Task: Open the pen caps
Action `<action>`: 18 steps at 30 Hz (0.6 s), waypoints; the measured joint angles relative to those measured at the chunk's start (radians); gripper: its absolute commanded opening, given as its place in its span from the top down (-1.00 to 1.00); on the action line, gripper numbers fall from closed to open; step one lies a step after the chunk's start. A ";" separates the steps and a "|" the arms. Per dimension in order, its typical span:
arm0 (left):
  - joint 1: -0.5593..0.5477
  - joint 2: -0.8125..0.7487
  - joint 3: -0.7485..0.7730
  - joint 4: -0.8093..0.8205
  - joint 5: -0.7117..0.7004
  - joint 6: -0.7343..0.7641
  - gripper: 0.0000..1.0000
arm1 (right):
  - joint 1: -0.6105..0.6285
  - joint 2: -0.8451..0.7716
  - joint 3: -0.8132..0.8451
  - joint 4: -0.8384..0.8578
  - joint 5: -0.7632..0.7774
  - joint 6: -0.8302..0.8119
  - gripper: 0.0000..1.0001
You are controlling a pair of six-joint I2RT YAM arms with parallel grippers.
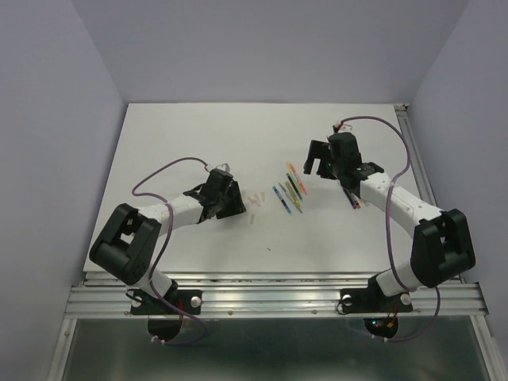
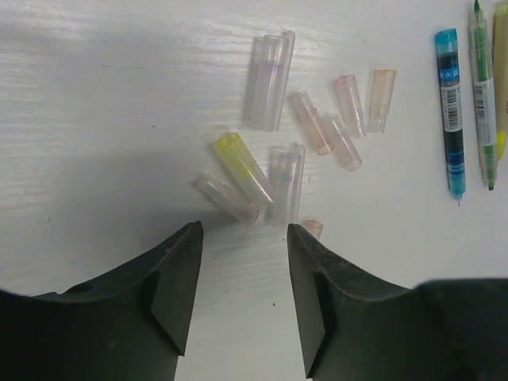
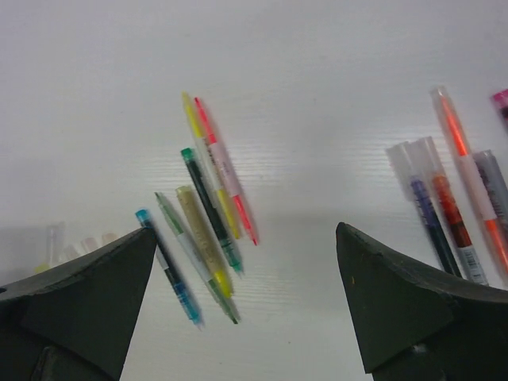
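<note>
**Pen caps (image 2: 311,123) lying loose on the table, both claws standing apart**

Pen caps are lying in a loose scatter on the white table (image 1: 198,143), just ahead of the left claw (image 2: 244,230). Most are showing clear or pinkish. One yellow-tinted cap (image 2: 242,168) is resting at a slant near the middle, touching the caps beside it. One more cap is peeking out from behind the tip of the claw's right finger.

The left claw is hovering low over the table with its fingers parted and nothing between them.

The pens (image 3: 210,208) with bare tips are lying side by side in a slanted row to the right of the caps. They are showing blue, green, yellow and red barrels. From above, this row is sitting between the scattered caps and the right claw (image 3: 246,234).

The right claw is standing spread wide and gripping nothing, with the lower ends of the bare-tipped pens showing on the table between its fingers.

To its right, several capped pens (image 3: 451,210) are lying close together, their translucent caps on. The lower ends of some of them are running behind the right finger.
</note>
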 measured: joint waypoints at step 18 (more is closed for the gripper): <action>-0.007 -0.226 0.000 -0.027 0.014 0.030 -0.98 | -0.164 0.125 -0.079 -0.069 0.057 -0.105 -1.00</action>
